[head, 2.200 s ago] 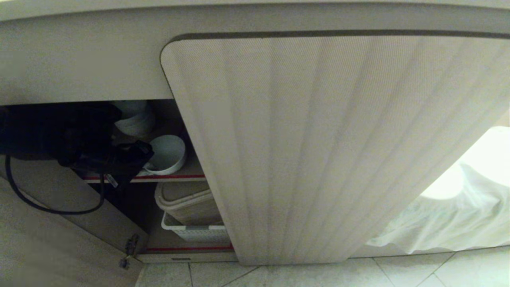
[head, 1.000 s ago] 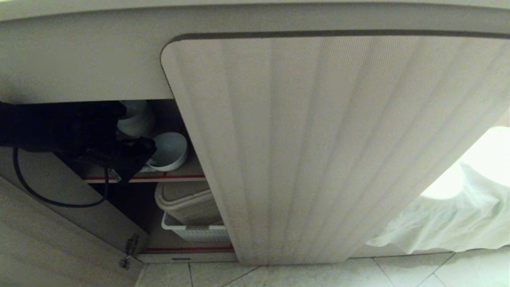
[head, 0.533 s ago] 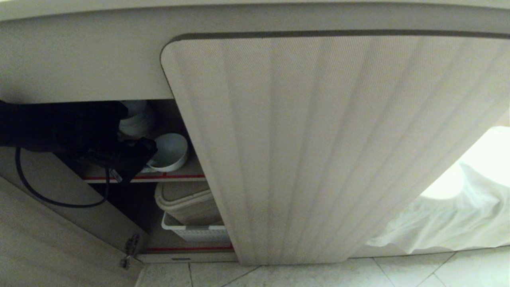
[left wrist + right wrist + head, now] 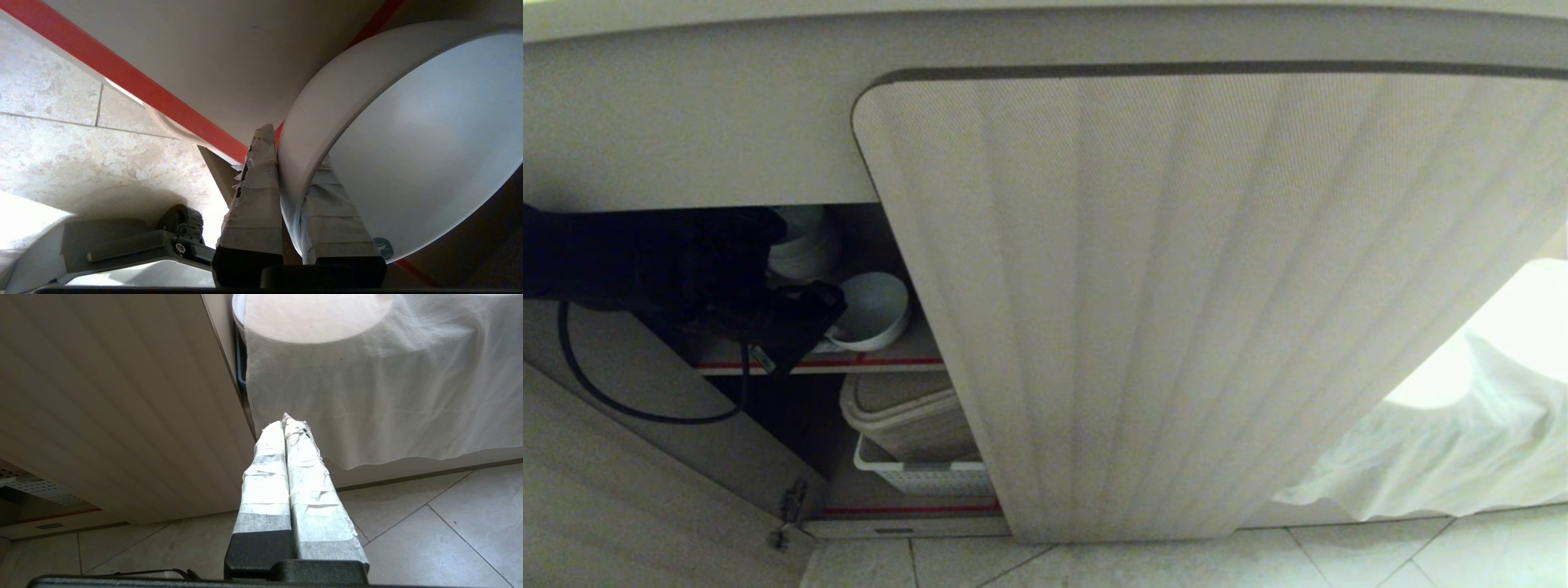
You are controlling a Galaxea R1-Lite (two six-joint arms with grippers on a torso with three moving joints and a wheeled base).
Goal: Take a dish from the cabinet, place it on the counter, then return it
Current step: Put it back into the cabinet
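One door of the cabinet (image 4: pixel 1176 310) fills most of the head view, shut, while the door at the lower left (image 4: pixel 621 490) stands swung out, which is why I can reach the shelves at all. Behind the gap, at middle left, the red-edged shelf (image 4: pixel 882 360) carries the dish (image 4: pixel 876 309), tipped up on its edge because I grip it by the rim. My left gripper (image 4: pixel 288 163) pinches that rim, one taped finger (image 4: pixel 255 196) outside the wall and the other inside the bowl, a hold suited to drawing it out sideways past the door. A stack of white bowls (image 4: pixel 805 245) sits behind it, untouched. My right gripper (image 4: pixel 286 424) hangs parked near the floor (image 4: pixel 429 522), fingers pressed together on nothing, beside a white cloth (image 4: pixel 367 396).
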